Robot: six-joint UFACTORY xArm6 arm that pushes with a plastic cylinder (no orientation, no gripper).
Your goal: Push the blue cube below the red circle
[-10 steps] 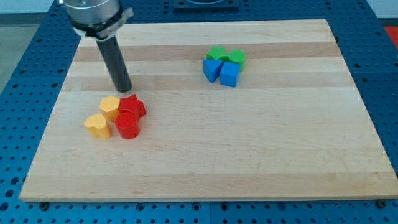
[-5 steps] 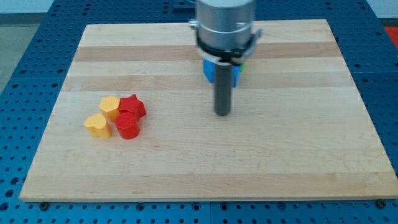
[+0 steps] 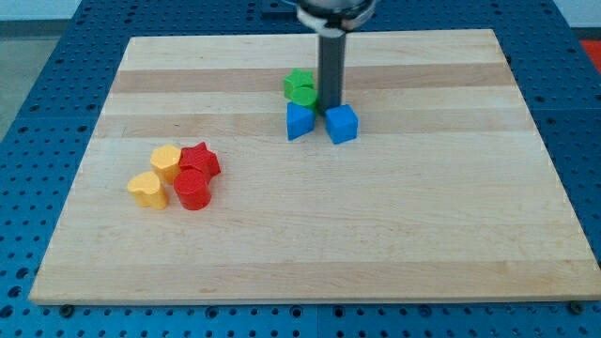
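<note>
1. Camera view, the only one: we are looking down at a pale wooden board (image 3: 394, 244) lying on a blue perforated table (image 3: 38, 84). Our arm carries no pincer, so nothing can be said of jaws apart or together; it ends in a dark rod.

2. My tip (image 3: 330, 111) is sitting in the upper middle of the frame, wedged among four blocks. The blue cube (image 3: 342, 124) is lying just below and right of it, seemingly touching. Another blue block (image 3: 299, 121), its shape unclear, is lying just left of the tip. A green star (image 3: 299, 81) and a second green block (image 3: 304, 94) are huddling at the tip's upper left.

3. The red circle (image 3: 192, 190) is resting at centre left, far from the cube. It is touching a red star (image 3: 200, 161); a yellow block (image 3: 166, 161) and a yellow heart (image 3: 147, 190) are crowding its left side.

4. We judge the task barely begun: the cube needs to travel left and down, to the bare wood under the red circle.

5. Risks as we see them:
   - The tip is standing on the cube's upper left, so a push from here is likely sending it right and down, away from the goal.
   - Sweeping left is likely dragging the other blue block along.
   - An off-centre push is likely spinning the cube off the tip.
   - A late approach could be knocking the red circle out of place.
</note>
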